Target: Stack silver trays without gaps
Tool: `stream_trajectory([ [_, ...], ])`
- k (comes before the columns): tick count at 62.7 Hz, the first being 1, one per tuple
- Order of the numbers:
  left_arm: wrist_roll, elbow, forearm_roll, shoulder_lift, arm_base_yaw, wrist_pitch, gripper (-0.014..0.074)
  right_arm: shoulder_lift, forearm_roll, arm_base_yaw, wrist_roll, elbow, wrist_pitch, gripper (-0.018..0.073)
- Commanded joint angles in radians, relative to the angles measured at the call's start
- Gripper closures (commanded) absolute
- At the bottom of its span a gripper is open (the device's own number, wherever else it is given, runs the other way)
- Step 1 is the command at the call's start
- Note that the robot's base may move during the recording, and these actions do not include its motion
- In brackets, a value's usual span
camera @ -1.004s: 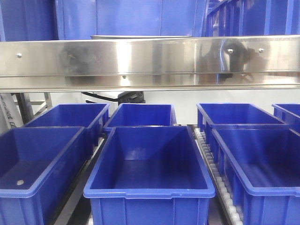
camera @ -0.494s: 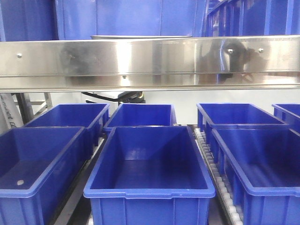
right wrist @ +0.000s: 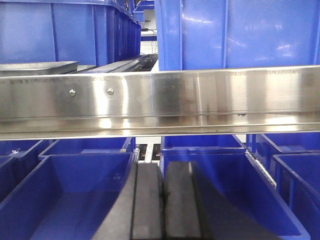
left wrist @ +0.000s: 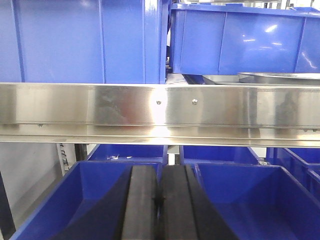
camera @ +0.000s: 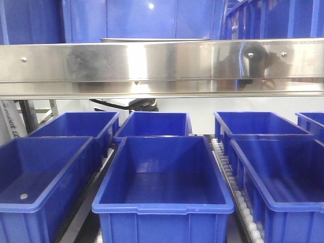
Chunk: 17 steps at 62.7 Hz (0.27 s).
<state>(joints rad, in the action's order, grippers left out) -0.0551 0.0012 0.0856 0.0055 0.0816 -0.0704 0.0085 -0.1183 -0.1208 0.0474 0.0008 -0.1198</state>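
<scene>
Seven blue bins show in the front view, set in rows below a long steel rail (camera: 162,68) that spans the frame. Nearest and central is one large bin (camera: 163,185); a bin at near left (camera: 38,177) holds a small pale speck on its floor. A roller strip (camera: 238,195) runs between the centre bin and the right-hand bins. Above the rail, only the thin edge of a silver tray (camera: 152,40) is visible, in front of upper blue bins (camera: 136,19). No arm or gripper appears in this view.

Left wrist view: left gripper (left wrist: 159,202) at bottom centre, its two black fingers (left wrist: 140,205) pressed together, only a hairline seam between them, nothing gripped. It hangs over the lower blue bins, short of the rail. On the shelf beyond the rail, at right, the silver trays (left wrist: 270,78) lie flat in front of a blue bin.

Right wrist view: right gripper (right wrist: 162,202), fingers (right wrist: 146,205) side by side with just a narrow dark slit between, clenched on nothing, touching nothing. Tray edge (right wrist: 37,68) shows at far left above the rail, well apart from the gripper.
</scene>
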Motion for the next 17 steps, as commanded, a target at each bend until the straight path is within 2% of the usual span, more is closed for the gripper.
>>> stream_trajectory([
  [1,0.000,-0.001,-0.005,-0.006,0.006,0.020,0.0592,-0.008,0.000,0.002,0.002,-0.001,0.024,0.0638],
  [17,0.000,-0.001,-0.005,-0.006,0.006,0.020,0.0592,-0.008,0.000,0.002,0.002,-0.001,0.024,0.0638],
])
